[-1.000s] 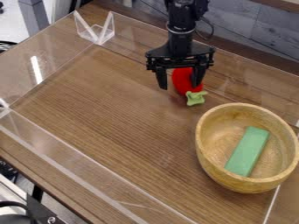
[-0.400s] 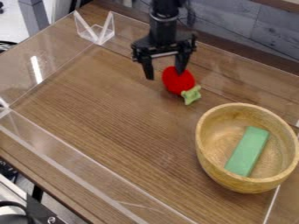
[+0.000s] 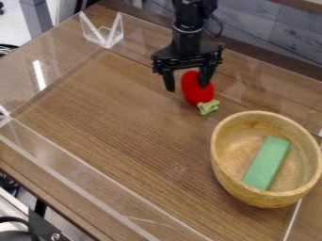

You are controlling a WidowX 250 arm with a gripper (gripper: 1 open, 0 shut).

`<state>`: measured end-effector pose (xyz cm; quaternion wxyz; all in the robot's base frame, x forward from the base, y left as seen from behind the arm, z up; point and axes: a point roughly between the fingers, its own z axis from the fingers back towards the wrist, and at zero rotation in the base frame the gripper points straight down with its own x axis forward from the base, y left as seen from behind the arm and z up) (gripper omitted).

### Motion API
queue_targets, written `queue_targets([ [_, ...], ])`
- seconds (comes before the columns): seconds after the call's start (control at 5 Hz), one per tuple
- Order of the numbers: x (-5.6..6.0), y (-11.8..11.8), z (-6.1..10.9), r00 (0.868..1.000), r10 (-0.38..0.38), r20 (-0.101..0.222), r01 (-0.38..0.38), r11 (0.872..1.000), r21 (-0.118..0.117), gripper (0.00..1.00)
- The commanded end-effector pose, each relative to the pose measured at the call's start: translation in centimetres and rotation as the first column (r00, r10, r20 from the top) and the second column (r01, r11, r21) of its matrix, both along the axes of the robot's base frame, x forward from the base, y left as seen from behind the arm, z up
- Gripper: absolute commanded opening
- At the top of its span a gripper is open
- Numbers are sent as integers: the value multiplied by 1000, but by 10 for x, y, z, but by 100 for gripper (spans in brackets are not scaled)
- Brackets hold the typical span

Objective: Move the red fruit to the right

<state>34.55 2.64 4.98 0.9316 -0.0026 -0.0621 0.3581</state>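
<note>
— Where did the red fruit (image 3: 194,88) sit
— On the wooden worktop (image 3: 120,108), toward the far side, up and to the left of the wooden bowl (image 3: 227,155) as the camera saw it, and apart from it
— Which way did it lie
— On its side, with the light green leafy cap (image 3: 208,108) pointing toward the near right, roughly at the bowl
— And the tool (image 3: 189,68), was it open or closed
— Open, its black fingers parted just above and behind the fruit, one toward each side; it gripped nothing, though whether a finger touched the fruit I could not tell
— What did the bowl hold
— A flat green rectangular block (image 3: 265,164), lying lengthwise inside, in the middle of the bowl, tilted a little
— Was anything else on the worktop
— A clear, pointed wire-like piece (image 3: 104,33) near the far left, well apart from the fruit; what it was, I could not make out
— And at the edges of the view
— Black cables (image 3: 18,226) showed at the lower left, and a grey panelled surface (image 3: 270,24) rose behind the far edge of the worktop
</note>
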Motion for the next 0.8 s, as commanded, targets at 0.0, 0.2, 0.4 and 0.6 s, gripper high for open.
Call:
queue_targets([
  [0.0, 1, -4, 17, 996, -84, 27, 84, 996, 6, 100],
  [0.2, 1, 4, 20, 995, -99, 16, 99, 995, 5, 100],
  [0.4, 2, 12, 23, 994, -111, 8, 111, 994, 1, 100],
  [0.6, 9, 15, 34, 997, -73, 15, 73, 997, -3, 100],
])
